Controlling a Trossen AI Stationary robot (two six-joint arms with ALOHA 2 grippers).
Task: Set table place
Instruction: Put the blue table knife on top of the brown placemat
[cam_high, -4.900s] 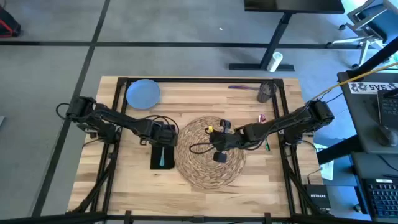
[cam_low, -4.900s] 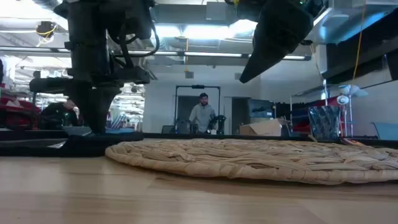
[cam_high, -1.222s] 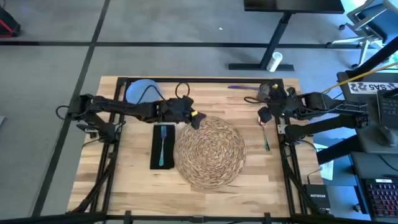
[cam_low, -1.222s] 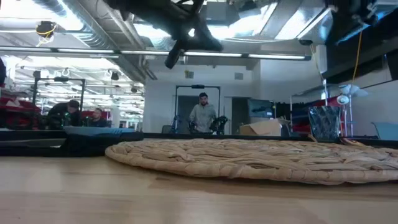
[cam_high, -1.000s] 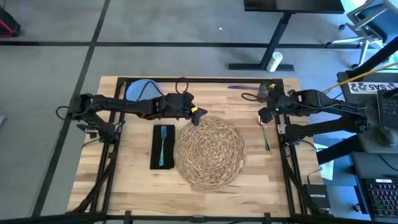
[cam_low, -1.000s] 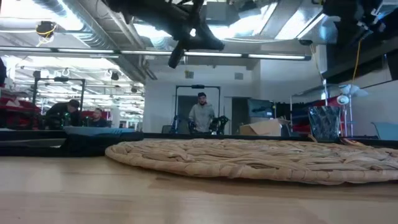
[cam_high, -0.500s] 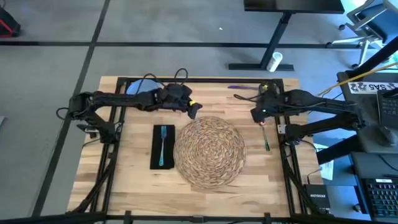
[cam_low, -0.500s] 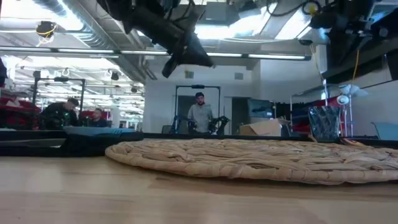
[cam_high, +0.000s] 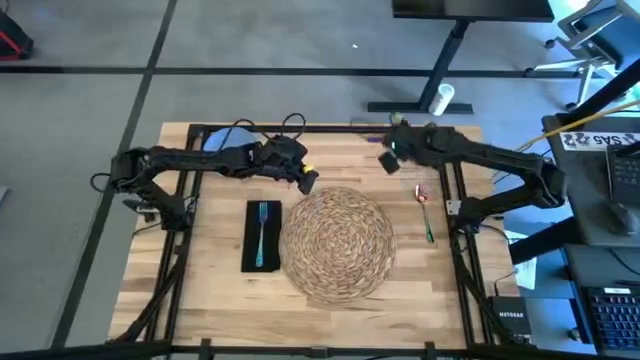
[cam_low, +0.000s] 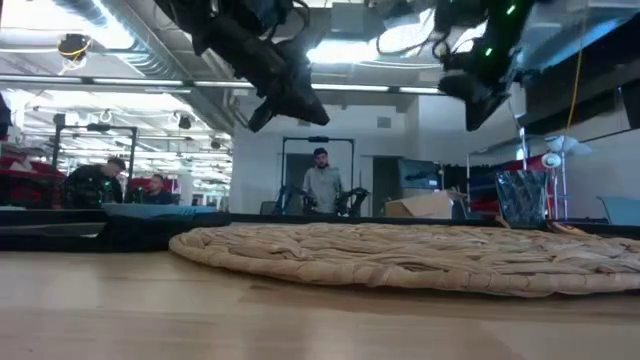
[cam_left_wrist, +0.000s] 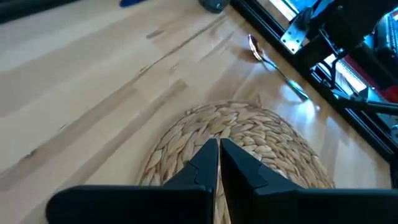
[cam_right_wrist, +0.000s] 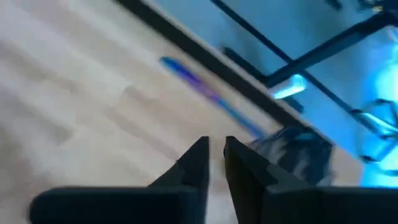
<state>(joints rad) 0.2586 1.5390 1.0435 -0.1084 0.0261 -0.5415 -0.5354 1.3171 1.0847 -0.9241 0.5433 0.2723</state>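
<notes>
Our right hand (cam_high: 389, 160) hovers over the far part of the light wooden worktop (cam_high: 220, 285), fingers nearly together and empty, near the blue-violet utensil (cam_right_wrist: 208, 94) and the small grey cup (cam_right_wrist: 298, 152). We judge it should open, line up along the utensil's handle and come down squarely. Our left hand (cam_high: 308, 181), closed on nothing, hangs by the far rim of the big round woven straw placemat (cam_high: 338, 243). The teal fork (cam_high: 262, 235) lies on the black rectangular napkin (cam_high: 250, 260) beside it. A red-tipped spoon (cam_high: 422, 195) lies right of the placemat. The cup beside the utensil could get knocked.
</notes>
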